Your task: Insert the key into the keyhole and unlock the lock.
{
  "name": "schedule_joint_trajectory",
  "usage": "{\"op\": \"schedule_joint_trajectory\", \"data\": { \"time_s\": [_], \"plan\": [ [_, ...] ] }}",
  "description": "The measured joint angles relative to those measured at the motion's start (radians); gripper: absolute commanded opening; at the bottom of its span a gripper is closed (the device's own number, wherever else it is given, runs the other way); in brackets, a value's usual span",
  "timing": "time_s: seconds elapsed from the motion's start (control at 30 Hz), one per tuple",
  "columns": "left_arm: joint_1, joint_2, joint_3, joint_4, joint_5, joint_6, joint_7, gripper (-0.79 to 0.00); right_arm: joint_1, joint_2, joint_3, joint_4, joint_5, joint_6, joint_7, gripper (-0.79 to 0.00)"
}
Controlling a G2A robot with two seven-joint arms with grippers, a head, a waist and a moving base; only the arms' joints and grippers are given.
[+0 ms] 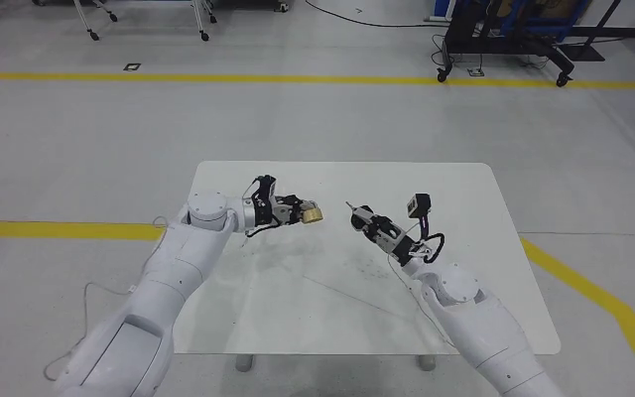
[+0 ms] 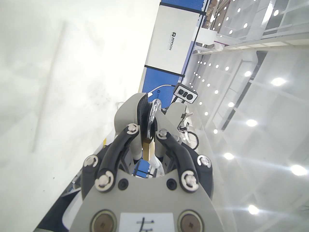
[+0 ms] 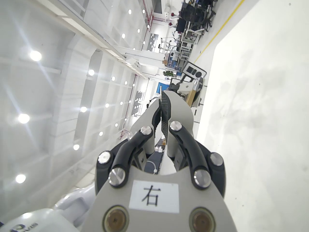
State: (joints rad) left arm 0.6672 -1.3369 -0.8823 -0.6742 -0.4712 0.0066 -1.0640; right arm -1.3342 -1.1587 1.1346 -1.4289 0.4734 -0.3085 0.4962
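Left gripper (image 1: 300,211) clamps lock (image 1: 312,214), right gripper (image 1: 357,214) pinches key (image 1: 350,207); pre-insertion, so you must line key tip up with keyhole.

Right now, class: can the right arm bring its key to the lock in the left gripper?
Probably yes: the left gripper holds the lock up opposite the key in the right gripper, with only open air between them. Their alignment is hard to judge.

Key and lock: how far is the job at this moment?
Done: both are held above the table; the left gripper has the lock, the right gripper the key. In hand: they face each other with a gap between. Left: inserting and turning the key.
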Motion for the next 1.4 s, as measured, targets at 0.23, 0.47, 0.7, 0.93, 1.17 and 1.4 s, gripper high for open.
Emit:
{"op": "schedule_joint_trajectory", "data": {
  "time_s": [0.23,0.47,0.7,0.93,1.17,1.4],
  "plan": [
    [0.007,-0.001,-0.002,-0.006,-0.013,0.007,-0.003,-0.785,0.0,0.0,0.0,0.0,-0.015,-0.006,-0.013,-0.785],
    [0.034,-0.01,-0.029,-0.004,-0.12,0.051,-0.019,-0.785,-0.003,-0.011,-0.042,-0.019,-0.092,0.029,-0.076,-0.785],
    [0.037,-0.02,-0.013,-0.027,-0.032,-0.005,0.167,-0.785,-0.008,-0.024,-0.06,-0.008,-0.099,0.016,-0.134,-0.785],
    [0.073,-0.023,-0.02,-0.072,-0.009,-0.06,0.262,-0.785,0.008,-0.047,-0.113,0.009,-0.099,0.068,-0.211,-0.785],
    [0.081,-0.026,-0.025,-0.08,-0.002,-0.044,0.258,-0.785,0.029,-0.07,-0.156,0.045,-0.099,0.062,-0.265,-0.785],
    [0.085,-0.028,-0.028,-0.085,0.014,-0.038,0.252,-0.785,0.049,-0.087,-0.18,0.077,-0.109,0.066,-0.27,-0.785]
  ]
}}
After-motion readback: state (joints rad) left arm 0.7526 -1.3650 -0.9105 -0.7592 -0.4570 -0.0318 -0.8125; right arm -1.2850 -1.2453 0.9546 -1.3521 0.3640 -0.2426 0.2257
